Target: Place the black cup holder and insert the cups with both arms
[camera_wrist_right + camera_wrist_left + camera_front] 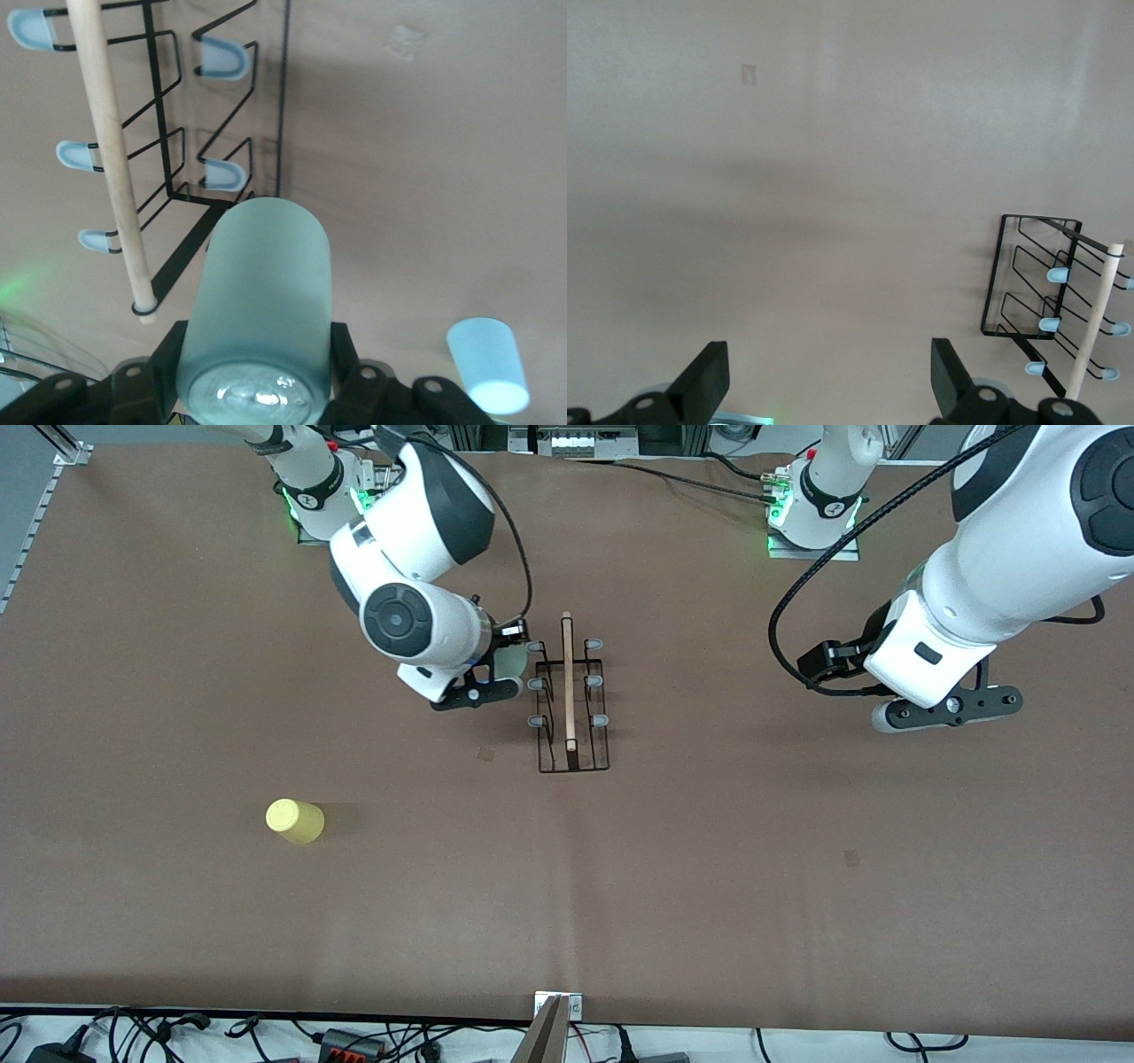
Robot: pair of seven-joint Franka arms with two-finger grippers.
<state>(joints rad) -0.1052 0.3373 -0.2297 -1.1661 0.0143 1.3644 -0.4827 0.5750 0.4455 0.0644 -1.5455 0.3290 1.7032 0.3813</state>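
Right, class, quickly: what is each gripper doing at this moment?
Left gripper: open, holding nothing, over bare table.
Right gripper: shut on the pale green cup, beside the black rack.

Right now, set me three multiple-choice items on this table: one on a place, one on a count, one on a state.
1. Where does the yellow cup stand?
A. On a peg of the rack
B. On the table, nearer the front camera than the black cup holder, toward the right arm's end
C. In the left gripper

2. How many grey-blue pegs does the holder carry?
A. Four
B. Six
C. Eight

3. What is the right gripper doing?
A. Shut on the pale green cup beside the holder
B. Open over bare table
C. Shut on the wooden rod

Answers: B, it stands alone on the cloth; B, three each side of the rod; A, fingers clamp the cup.
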